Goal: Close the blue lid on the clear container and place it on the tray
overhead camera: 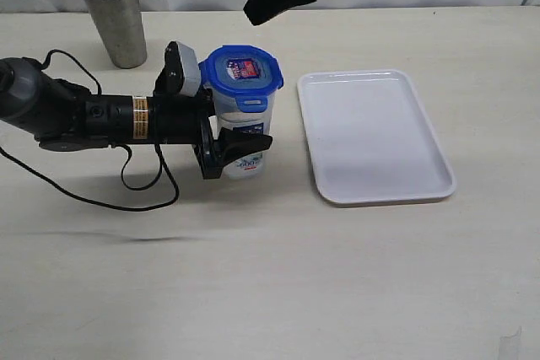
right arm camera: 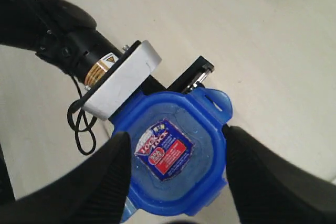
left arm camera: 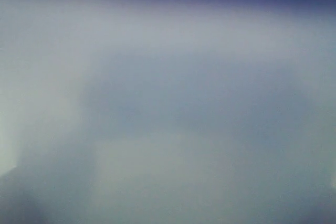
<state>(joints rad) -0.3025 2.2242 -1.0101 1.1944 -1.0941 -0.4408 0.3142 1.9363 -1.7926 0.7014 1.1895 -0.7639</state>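
Beside the tray [overhead camera: 371, 137], clear container [overhead camera: 239, 120] tight in left tool [overhead camera: 240, 146]; right tool [right arm camera: 176, 142] agape, empty; cup [overhead camera: 114, 18] behind.

Blue lid [overhead camera: 243, 69], red-blue sticker on top, seated on clear container [overhead camera: 251, 124]; container upright on table [overhead camera: 270, 276], near empty white tray [overhead camera: 375, 137], apart.

Your exterior view is bright and evenly lit, with only faint, soft shadows on the table [overhead camera: 253, 276] and a mild sheen on the tray [overhead camera: 380, 158]. Your left wrist view is featureless blue-grey blur. In your right wrist view the blue lid [right arm camera: 170, 150] is sharp, while the right gripper [right arm camera: 177, 142], close to the lens, looks soft.
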